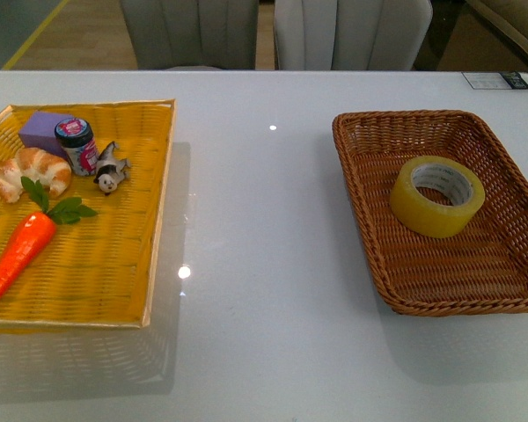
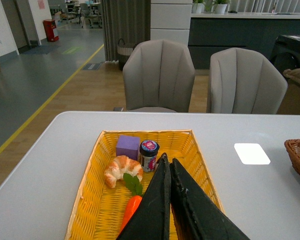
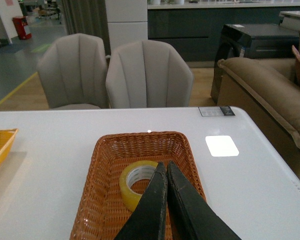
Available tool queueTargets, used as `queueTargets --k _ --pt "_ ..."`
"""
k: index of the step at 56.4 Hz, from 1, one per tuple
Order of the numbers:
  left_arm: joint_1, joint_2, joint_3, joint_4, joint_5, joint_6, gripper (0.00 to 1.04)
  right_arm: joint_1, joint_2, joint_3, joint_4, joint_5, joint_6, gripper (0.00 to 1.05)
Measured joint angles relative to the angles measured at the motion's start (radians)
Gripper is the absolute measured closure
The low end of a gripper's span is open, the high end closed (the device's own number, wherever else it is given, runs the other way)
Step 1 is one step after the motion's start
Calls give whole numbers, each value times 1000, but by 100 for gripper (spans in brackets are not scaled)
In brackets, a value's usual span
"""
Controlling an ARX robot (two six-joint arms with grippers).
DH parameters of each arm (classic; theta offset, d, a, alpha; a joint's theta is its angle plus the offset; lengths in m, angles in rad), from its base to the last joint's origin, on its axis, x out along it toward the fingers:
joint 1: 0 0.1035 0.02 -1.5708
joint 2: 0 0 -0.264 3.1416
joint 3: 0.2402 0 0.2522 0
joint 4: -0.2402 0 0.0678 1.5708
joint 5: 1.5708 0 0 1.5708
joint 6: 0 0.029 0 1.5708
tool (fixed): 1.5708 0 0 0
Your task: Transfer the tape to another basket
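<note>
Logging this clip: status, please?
Both end effectors, left and right, shut, empty. Tape tilted inside brown basket, untouched. Nothing blocking it.

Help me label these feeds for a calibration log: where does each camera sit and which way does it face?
Front: on the body, facing the white table, yellow woven tray, brown wicker basket holding the yellow tape roll; no arms.
Left wrist: above the tray, facing chairs; shut left gripper shows.
Right wrist: above the basket, facing chairs; shut right gripper shows.
Shared: front and right wrist see the tape.
</note>
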Motion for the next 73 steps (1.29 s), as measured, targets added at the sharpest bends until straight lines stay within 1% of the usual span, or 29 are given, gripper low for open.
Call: queueTargets --k 20,39,43,45,66,69,71,73 --pt "0 0 0 0 0 0 103 0 -153 0 -150 0 0 103" --pt "0 0 0 0 0 0 103 0 -246 0 -243 0 0 103" --pt "0 0 0 0 0 0 103 1 -351 0 -382 1 0 103" --pt "0 0 0 0 0 0 103 1 -381 0 -401 1 0 103" --pt "0 0 0 0 0 0 103 2 -410 0 -411 1 0 103" --pt "0 0 0 0 0 0 103 2 -410 0 -412 1 -2 96" --pt "0 0 0 0 0 0 103 2 -410 0 -412 1 -2 89" --pt "0 0 0 0 0 0 98 2 -410 0 -412 1 -2 82"
